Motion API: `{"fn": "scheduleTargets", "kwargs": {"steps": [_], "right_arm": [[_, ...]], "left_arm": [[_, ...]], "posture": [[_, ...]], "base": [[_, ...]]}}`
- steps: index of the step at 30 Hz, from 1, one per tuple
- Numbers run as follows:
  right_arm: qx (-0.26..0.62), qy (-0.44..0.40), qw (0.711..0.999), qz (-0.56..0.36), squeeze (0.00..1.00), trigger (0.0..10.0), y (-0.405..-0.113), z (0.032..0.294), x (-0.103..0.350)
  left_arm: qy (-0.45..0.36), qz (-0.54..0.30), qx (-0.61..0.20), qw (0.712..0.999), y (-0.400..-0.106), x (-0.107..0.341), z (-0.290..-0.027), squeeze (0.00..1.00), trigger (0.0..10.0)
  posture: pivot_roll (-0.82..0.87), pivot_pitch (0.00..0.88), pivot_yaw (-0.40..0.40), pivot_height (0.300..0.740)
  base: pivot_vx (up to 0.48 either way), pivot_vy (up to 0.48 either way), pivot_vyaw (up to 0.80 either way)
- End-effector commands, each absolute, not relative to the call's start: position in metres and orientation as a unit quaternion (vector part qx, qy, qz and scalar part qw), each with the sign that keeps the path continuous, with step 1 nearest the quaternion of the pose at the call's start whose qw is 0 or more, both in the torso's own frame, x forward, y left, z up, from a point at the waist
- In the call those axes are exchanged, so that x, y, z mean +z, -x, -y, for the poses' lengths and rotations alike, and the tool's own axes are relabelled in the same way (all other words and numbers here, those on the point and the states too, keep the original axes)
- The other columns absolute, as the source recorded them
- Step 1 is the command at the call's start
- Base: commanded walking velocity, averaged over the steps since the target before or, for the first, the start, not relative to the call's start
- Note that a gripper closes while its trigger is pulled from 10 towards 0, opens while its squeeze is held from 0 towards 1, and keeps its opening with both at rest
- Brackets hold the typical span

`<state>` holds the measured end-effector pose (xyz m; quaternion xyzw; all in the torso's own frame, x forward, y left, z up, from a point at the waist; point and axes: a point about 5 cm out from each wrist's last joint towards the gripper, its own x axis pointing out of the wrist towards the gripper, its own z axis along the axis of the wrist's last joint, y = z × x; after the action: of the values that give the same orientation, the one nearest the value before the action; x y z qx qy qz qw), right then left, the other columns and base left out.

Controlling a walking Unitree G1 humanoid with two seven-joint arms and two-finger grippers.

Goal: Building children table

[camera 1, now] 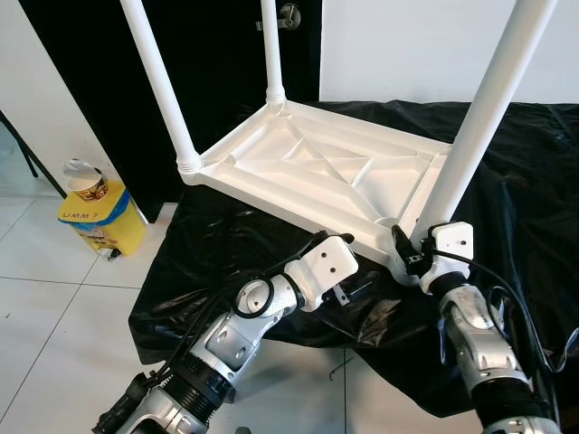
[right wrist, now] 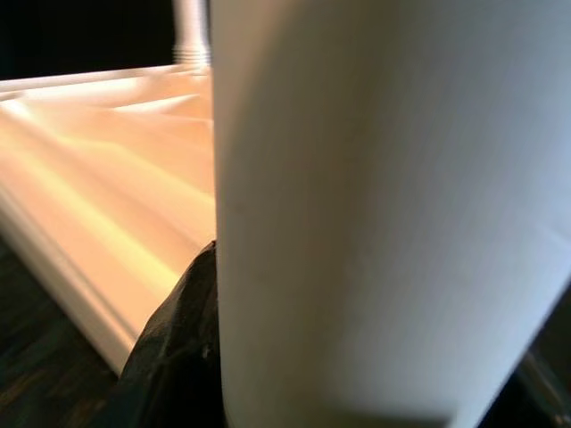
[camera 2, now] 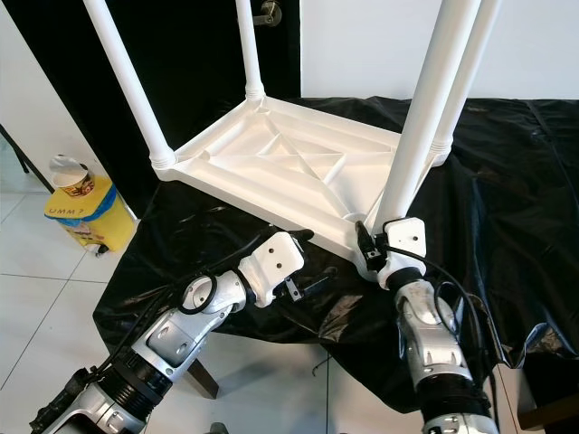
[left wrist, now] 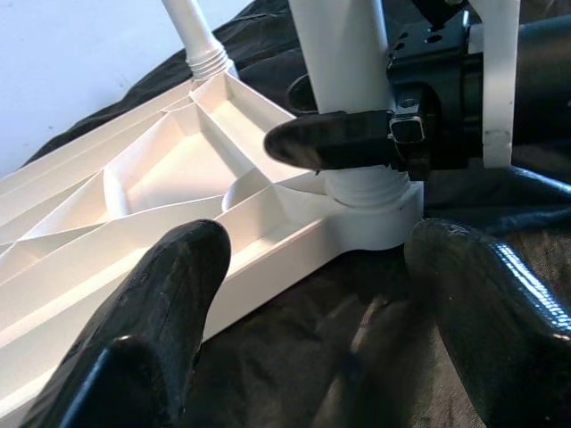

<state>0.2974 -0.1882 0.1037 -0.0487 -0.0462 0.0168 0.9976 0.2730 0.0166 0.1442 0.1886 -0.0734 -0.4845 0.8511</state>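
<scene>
the white children's table point(camera 1: 317, 172) lies upside down on a black sheet point(camera 1: 525, 181) over the counter, its legs pointing up. the right gripper point(camera 1: 412, 258) has its fingers clamped on the base of the near leg point(camera 1: 470, 136) at the front corner. the left gripper point(left wrist: 321, 294) hovers just beside the table's front edge, its fingers point(left wrist: 161, 321) spread apart and holding nothing.

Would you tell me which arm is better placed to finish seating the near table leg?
The right. Its tool is already at the base of the near leg, with a finger against it, while the left tool hovers open beside the tabletop.
</scene>
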Motion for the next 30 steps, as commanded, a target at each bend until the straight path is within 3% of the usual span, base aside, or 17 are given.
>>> {"fn": "scheduleTargets", "kwargs": {"steps": [1, 5, 9, 14, 25, 26, 27, 30], "right_arm": [[-0.045, 0.05, 0.997, -0.025, 0.0, 10.0, -0.284, 0.202, 0.075], [-0.051, 0.049, 0.997, -0.026, 0.0, 10.0, -0.284, 0.201, 0.075], [-0.135, 0.011, 0.991, -0.02, 0.0, 10.0, -0.276, 0.181, 0.074], [-0.119, 0.01, 0.993, -0.005, 0.0, 10.0, -0.276, 0.168, 0.079], [-0.118, 0.028, 0.993, 0.012, 0.0, 10.0, -0.277, 0.171, 0.087], [-0.116, 0.03, 0.993, 0.013, 0.27, 10.0, -0.277, 0.171, 0.087], [-0.115, 0.03, 0.993, 0.016, 1.0, 10.0, -0.277, 0.171, 0.089], [-0.1, 0.023, 0.994, 0.03, 1.0, 10.0, -0.278, 0.172, 0.094]], "left_arm": [[-0.199, 0.066, -0.511, 0.833, -0.271, 0.141, -0.017, 0.0, 10.0], [-0.199, 0.066, -0.511, 0.834, -0.271, 0.141, -0.017, 0.0, 10.0], [-0.201, 0.068, -0.496, 0.842, -0.272, 0.141, -0.022, 0.0, 10.0], [-0.195, 0.07, -0.493, 0.845, -0.271, 0.141, -0.023, 0.0, 10.0], [-0.194, 0.071, -0.488, 0.848, -0.272, 0.141, -0.023, 0.0, 10.0], [-0.194, 0.071, -0.488, 0.848, -0.272, 0.141, -0.023, 0.0, 10.0], [-0.194, 0.072, -0.487, 0.848, -0.272, 0.141, -0.024, 0.0, 10.0], [-0.195, 0.072, -0.486, 0.849, -0.272, 0.141, -0.024, 0.0, 10.0]], "posture": [[-0.04, 0.0, -0.005, 0.74], [-0.04, 0.0, -0.005, 0.74], [-0.02, 0.0, -0.024, 0.74], [-0.02, 0.0, -0.026, 0.74], [-0.02, 0.0, -0.033, 0.74], [-0.02, 0.0, -0.033, 0.74], [-0.02, 0.0, -0.034, 0.74], [-0.02, 0.0, -0.036, 0.74]], "base": [[0.0, 0.0, 0.0], [0.0, 0.0, 0.0], [0.0, 0.0, 0.0], [0.0, 0.0, 0.0], [0.0, 0.0, 0.0], [0.0, 0.0, 0.0], [0.0, 0.0, 0.0], [0.0, 0.0, 0.0]]}}
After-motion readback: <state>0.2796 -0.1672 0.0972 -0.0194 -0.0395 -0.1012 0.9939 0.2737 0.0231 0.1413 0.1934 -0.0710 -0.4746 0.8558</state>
